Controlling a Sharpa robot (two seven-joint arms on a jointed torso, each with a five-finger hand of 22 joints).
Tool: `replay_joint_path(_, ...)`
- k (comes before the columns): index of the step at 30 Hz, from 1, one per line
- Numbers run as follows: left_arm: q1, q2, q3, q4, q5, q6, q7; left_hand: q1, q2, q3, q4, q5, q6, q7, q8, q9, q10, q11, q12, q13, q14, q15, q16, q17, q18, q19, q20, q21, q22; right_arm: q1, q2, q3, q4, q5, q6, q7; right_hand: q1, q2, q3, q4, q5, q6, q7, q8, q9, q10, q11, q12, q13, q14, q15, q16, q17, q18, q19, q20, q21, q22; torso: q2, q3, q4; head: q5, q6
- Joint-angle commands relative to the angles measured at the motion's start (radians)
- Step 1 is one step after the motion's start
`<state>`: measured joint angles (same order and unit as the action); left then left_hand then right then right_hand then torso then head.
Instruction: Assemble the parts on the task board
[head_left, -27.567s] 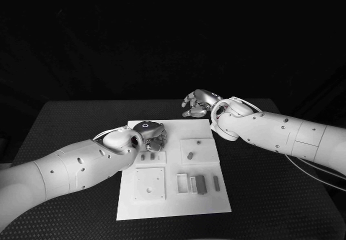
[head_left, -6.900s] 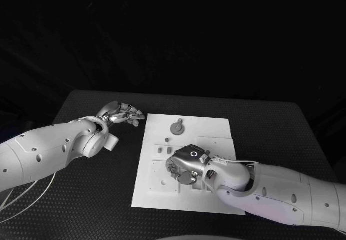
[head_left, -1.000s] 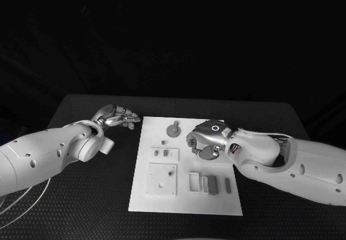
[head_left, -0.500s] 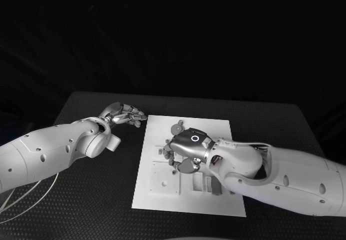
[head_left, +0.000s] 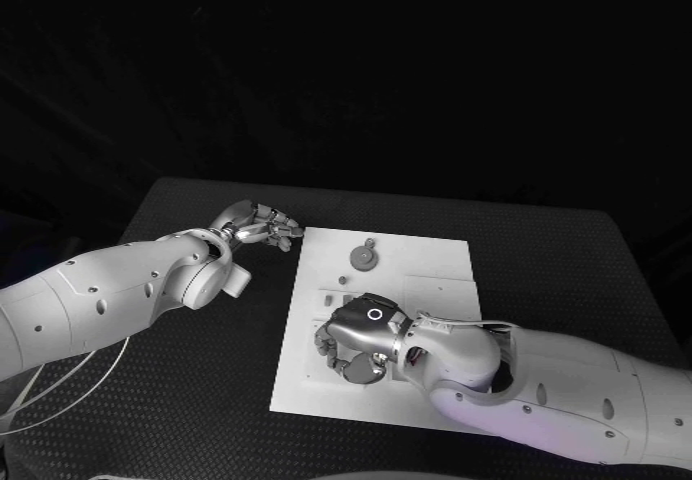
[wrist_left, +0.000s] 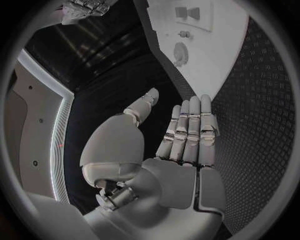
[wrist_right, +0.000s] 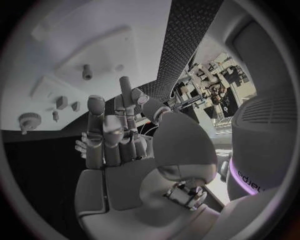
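Observation:
The white task board (head_left: 433, 270) lies in the middle of the black table. A round toothed part (head_left: 366, 259) lies on its far half, and small parts (head_left: 336, 298) sit near its middle. My right hand (head_left: 358, 345) hovers over the board's near left part with its fingers pointing down and partly bent. In the right wrist view this hand (wrist_right: 115, 135) holds a small peg between its thumb and fingers, and beyond it a short peg (wrist_right: 87, 72) stands on a raised plate. My left hand (head_left: 263, 224) hangs off the board's far left corner; its fingers (wrist_left: 187, 125) are straight, thumb apart, holding nothing.
Black table mat (head_left: 562, 270) runs round the board on all sides. My right forearm (head_left: 534, 390) lies across the board's near right corner. The left forearm (head_left: 116, 290) covers the table's left side.
My right hand has travelled from the board's far right part across the middle to its near left part. The left hand has moved from over the board's far left part to beside the far left corner.

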<state>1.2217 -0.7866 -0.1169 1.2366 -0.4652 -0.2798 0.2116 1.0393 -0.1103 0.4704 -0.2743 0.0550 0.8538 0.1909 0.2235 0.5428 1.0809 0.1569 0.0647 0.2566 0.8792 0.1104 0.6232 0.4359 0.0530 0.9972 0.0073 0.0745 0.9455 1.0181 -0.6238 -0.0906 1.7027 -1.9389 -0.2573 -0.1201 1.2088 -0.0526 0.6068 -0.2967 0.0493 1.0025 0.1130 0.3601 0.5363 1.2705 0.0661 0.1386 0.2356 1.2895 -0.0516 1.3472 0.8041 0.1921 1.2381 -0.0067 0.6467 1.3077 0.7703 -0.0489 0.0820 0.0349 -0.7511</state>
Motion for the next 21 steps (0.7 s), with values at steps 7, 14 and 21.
replay_joint_path(7, 0.001, 0.004, 0.001, 0.002, 0.005, 0.004, 0.008, -0.003, 0.006, -0.006, 0.0, -0.004, -0.001, -0.002, 0.006, -0.002, -0.006, -0.002, 0.004, -0.002, 0.008, 0.0, -0.004, 0.003, 0.019, 0.006, 0.004, -0.003, -0.001, -0.021, 0.019, -0.004, -0.027, -0.015, -0.003, 0.017, 0.032, 0.019, -0.002, 0.003, 0.004, 0.007, 0.002, 0.003, 0.002, 0.053, -0.024, 0.002, 0.032, -0.008, -0.018, 0.004, 0.001, 0.07, 0.0, -0.008, 0.005, 0.021, 0.0, 0.002, 0.0007, 0.014, -0.01)
replay_joint_path(14, 0.001, 0.007, 0.001, 0.001, 0.005, 0.011, 0.004, -0.004, 0.006, -0.007, 0.001, -0.004, -0.001, -0.002, 0.007, -0.002, -0.007, -0.002, 0.004, -0.002, 0.008, 0.0, -0.006, 0.004, 0.019, 0.006, 0.004, -0.003, -0.002, -0.022, 0.031, -0.006, -0.052, -0.028, -0.004, 0.002, 0.032, 0.019, -0.002, 0.003, 0.004, 0.007, 0.002, 0.003, 0.003, 0.053, -0.024, 0.001, 0.033, -0.009, -0.018, 0.004, 0.002, 0.07, 0.0, -0.008, 0.005, 0.021, 0.001, 0.0005, -0.0008, 0.02, -0.011)
replay_joint_path(21, 0.001, 0.005, 0.001, 0.002, 0.005, 0.011, 0.003, -0.004, 0.006, -0.007, 0.001, -0.004, -0.001, -0.002, 0.007, -0.002, -0.007, -0.002, 0.004, -0.003, 0.008, 0.0, -0.006, 0.005, 0.019, 0.006, 0.004, -0.003, -0.002, -0.024, 0.029, -0.008, -0.061, -0.048, -0.02, -0.007, 0.032, 0.019, -0.003, 0.003, 0.004, 0.007, 0.002, 0.003, 0.003, 0.054, -0.025, 0.001, 0.033, -0.009, -0.018, 0.004, 0.002, 0.07, 0.0, -0.008, 0.005, 0.021, 0.001, 0.0007, -0.0011, 0.019, -0.01)
